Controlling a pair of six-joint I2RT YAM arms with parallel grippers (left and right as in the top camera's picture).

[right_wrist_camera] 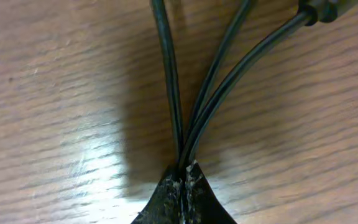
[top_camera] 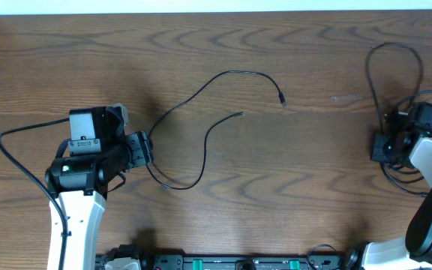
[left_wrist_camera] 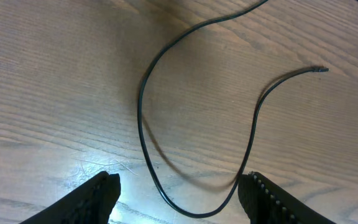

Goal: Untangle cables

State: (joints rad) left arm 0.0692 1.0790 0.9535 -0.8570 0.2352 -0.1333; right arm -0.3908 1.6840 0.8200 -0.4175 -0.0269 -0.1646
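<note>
The bench is brown wood‑grain laminate with a dull sheen, and two white‑and‑black arms reach over it, one at the left edge and one at the right. Two groups of cables show from above. One thin black cable lies loose between the centre and the left edge, arching toward the far edge, curling back in a narrow U and ending in two tiny plug tips. A second black cable forms a tall loop by the right edge. The left end effector sits just beside the U's bend with its fingers spread wide and holding nothing, the bend lying on the bench between them. The right end effector is pressed together, pinching three smooth, round black strands that fan out from its tips. Whether they belong to one cable cannot be told.
</note>
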